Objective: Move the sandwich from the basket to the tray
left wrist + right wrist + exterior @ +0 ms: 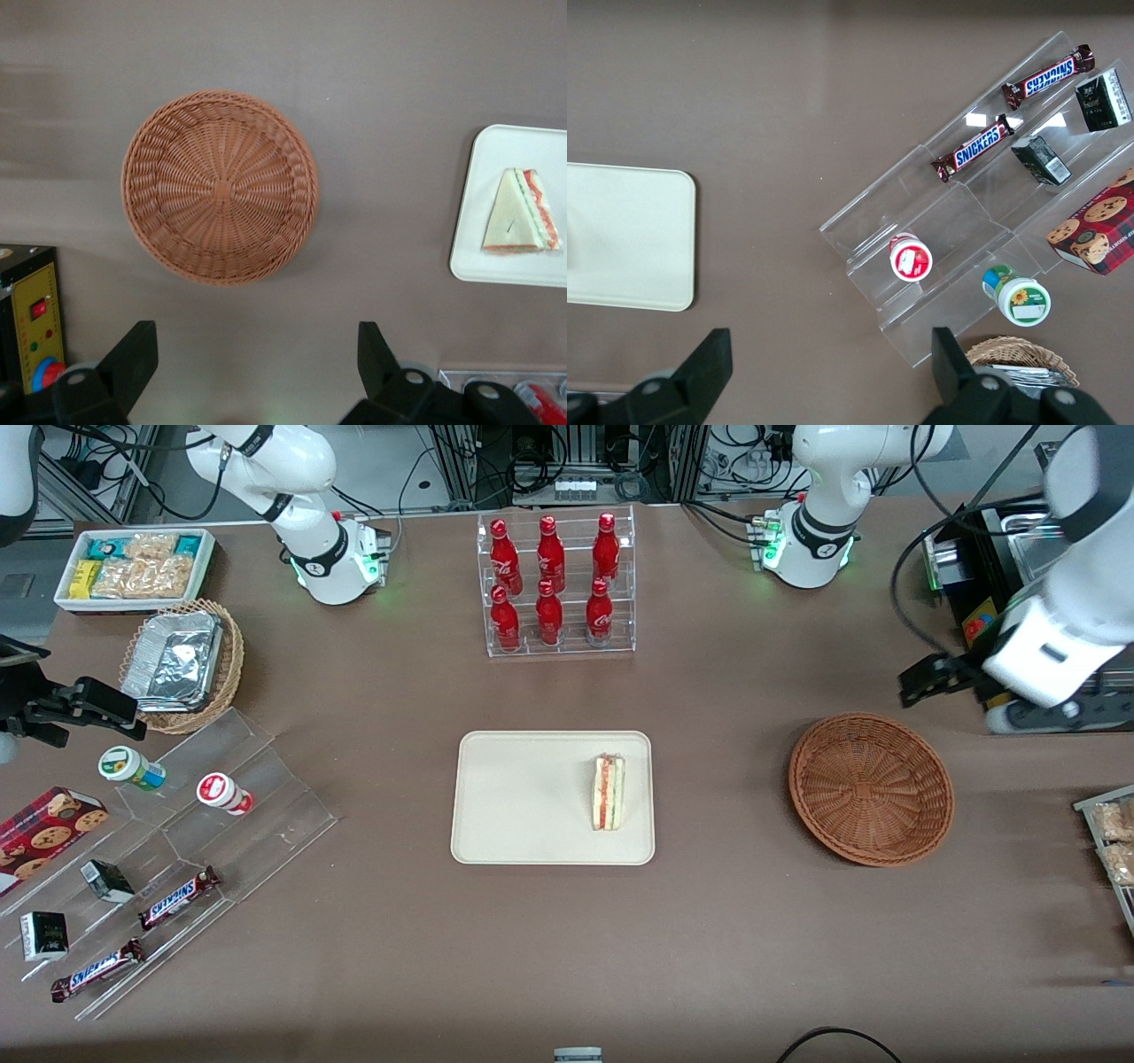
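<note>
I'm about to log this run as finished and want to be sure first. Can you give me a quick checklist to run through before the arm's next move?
1. Sandwich on the tray: ok, it lies inside the rim, near the edge closest to the basket.
2. Basket emptied: ok, only bare wicker shows inside.
3. Claw released: ok, fingers open, nothing between them.
4. Claw clear of the sandwich: ok, it sits near the working arm's end of the table, farther from the front camera than the basket.
5. Sandwich intact: ok, bread and filling layers together in the left wrist view.
</note>
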`<state>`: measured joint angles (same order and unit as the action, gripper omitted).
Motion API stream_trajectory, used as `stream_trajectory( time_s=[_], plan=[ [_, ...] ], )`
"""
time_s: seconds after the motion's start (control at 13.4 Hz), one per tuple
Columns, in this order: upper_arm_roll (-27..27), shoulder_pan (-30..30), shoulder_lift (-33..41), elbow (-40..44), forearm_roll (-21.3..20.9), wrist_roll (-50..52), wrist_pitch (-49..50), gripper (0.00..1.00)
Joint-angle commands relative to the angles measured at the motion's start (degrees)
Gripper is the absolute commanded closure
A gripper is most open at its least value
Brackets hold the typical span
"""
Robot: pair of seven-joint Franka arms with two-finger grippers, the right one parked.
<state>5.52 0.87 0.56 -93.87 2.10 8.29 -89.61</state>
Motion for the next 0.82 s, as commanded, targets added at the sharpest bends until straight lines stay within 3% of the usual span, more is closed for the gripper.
stream_trajectory(
  time_s=[0.0, 0.22, 0.74],
  plan=[
    [-2.6, -2.3, 5.6, -4.5, 1.2, -1.2, 0.7, 0.00],
    [-4.5, -2.4, 9.5, -7.7, 1.2, -1.2, 0.8, 0.00],
    [-5.0, -1.6, 8.5, -4.7, -0.9, -1.3, 1.9, 0.00]
  ],
)
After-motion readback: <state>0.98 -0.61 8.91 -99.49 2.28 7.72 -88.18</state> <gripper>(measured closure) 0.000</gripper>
